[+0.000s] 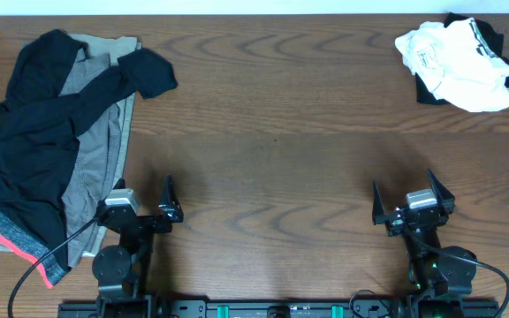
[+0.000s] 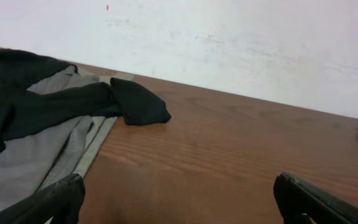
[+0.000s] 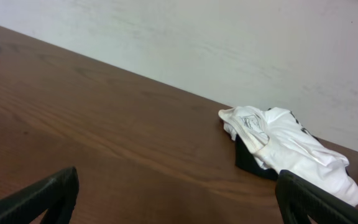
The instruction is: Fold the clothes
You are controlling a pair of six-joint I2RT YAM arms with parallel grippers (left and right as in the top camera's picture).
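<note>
Black leggings (image 1: 34, 150) lie heaped over a grey garment (image 1: 95, 168), upper left. Left gripper (image 2: 179, 193) and right gripper (image 3: 176, 193): both released, grasping nothing.

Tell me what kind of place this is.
Probably a robotics lab bench: a left arm and right arm mounted at a wooden table's edge, leggings and white clothes heaped on it, a bare wall behind.
</note>
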